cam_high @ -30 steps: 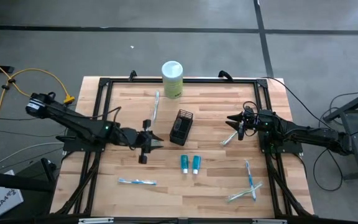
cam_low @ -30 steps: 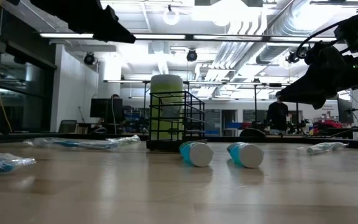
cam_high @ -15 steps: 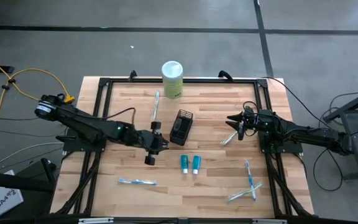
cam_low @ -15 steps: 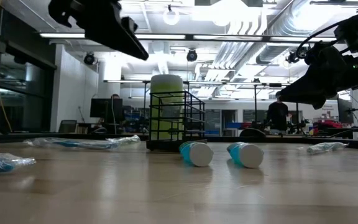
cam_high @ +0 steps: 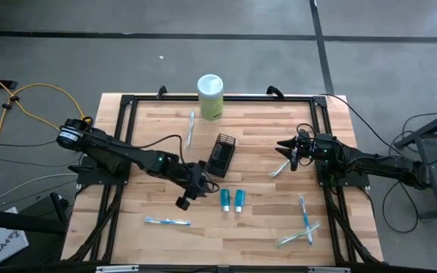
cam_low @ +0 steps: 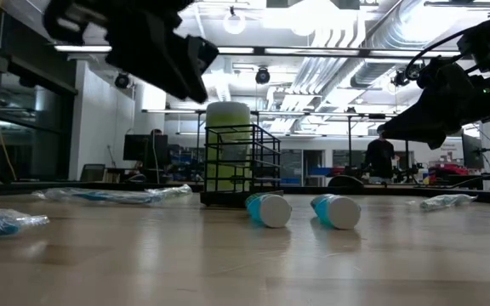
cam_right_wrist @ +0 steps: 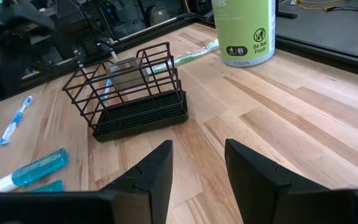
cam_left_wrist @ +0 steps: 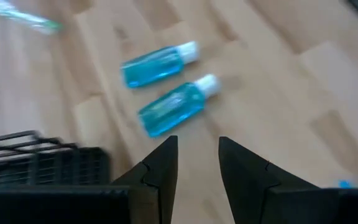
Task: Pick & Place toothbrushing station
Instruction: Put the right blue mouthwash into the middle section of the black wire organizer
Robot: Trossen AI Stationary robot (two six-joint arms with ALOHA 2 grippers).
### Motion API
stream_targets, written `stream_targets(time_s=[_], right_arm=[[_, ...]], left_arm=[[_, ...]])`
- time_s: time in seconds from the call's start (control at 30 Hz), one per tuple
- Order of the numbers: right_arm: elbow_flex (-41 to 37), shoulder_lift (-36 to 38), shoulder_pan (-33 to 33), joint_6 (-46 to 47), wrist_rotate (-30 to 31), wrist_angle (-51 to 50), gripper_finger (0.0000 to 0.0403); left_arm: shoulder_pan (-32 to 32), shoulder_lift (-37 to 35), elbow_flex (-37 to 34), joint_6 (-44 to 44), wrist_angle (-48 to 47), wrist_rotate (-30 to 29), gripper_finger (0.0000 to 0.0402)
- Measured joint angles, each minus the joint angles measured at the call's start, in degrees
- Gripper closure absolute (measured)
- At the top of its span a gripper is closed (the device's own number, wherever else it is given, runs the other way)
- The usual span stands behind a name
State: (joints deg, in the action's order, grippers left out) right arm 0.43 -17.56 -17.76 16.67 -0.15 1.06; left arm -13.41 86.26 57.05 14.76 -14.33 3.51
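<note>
The black wire-mesh holder [cam_high: 221,154] stands upright on its base at mid-table; it also shows in the low view [cam_low: 241,166] and the right wrist view [cam_right_wrist: 132,93]. Two teal white-capped tubes [cam_high: 231,199] lie on their sides on the wood near it, and show in the left wrist view [cam_left_wrist: 166,87]. Thin white-and-blue toothbrushes lie scattered: one far left of the holder [cam_high: 190,125], one at the near left [cam_high: 167,221], others at the right [cam_high: 303,216]. My left gripper [cam_high: 202,183] is open, above the table just left of the tubes. My right gripper [cam_high: 283,144] is open and waits right of the holder.
A tall pale green canister [cam_high: 210,96] with a white lid stands at the far edge behind the holder. A black frame [cam_high: 127,102] runs around the wooden tabletop. Bare wood lies between the holder and my right gripper.
My left gripper has gone down, toward the table's near edge and a little toward its right, from left of the holder to just beside the two tubes, turning somewhat as it went. The holder, tubes and toothbrushes have stayed in place.
</note>
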Motion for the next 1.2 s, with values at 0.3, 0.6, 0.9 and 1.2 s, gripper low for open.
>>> stream_targets(time_s=[0.3, 0.6, 0.9, 1.2], right_arm=[[-0.02, 0.00, -0.01, 0.00, 0.01, 0.06, 0.0264], [-0.02, 0.00, 0.00, 0.00, 0.01, 0.24, 0.0264], [-0.02, 0.01, 0.02, 0.00, 0.03, 0.45, 0.0264], [-0.01, -0.17, 0.02, 0.00, 0.02, 0.46, 0.0264]], left_arm=[[0.30, -0.04, 6.87, 4.40, -8.94, 1.95, 0.0291], [3.49, 9.34, 13.20, 12.67, -13.18, 10.58, 0.0291], [6.71, 15.98, 17.16, 21.70, -14.95, 16.33, 0.0291], [5.95, 16.73, 17.08, 24.92, -15.24, 6.82, 0.0291]])
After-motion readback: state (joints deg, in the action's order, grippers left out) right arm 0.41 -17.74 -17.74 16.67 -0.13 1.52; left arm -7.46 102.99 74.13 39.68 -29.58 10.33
